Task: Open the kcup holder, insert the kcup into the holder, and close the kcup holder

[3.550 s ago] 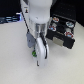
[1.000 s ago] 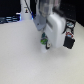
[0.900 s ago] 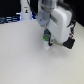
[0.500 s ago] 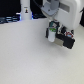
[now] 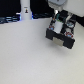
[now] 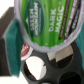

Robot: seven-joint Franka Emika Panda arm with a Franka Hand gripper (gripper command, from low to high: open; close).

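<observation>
The insertion step is judged to be in hand. In the exterior view the gripper [image 5: 59, 23] is positioned over the open kcup holder [image 5: 61, 39] at the upper right of the frame. In the wrist view the kcup [image 6: 44, 22] is seen clamped between the fingers [image 6: 12, 42], its green lid filling the upper part of the frame, with the jaws closed to the pod's width. Empty round sockets [image 6: 36, 64] are visible just beyond it. The next move calls for alignment over one socket, a short descent, then release. The holder's front wall and socket rims must be cleared; open table [image 5: 25, 55] is available at lower left for withdrawal.
</observation>
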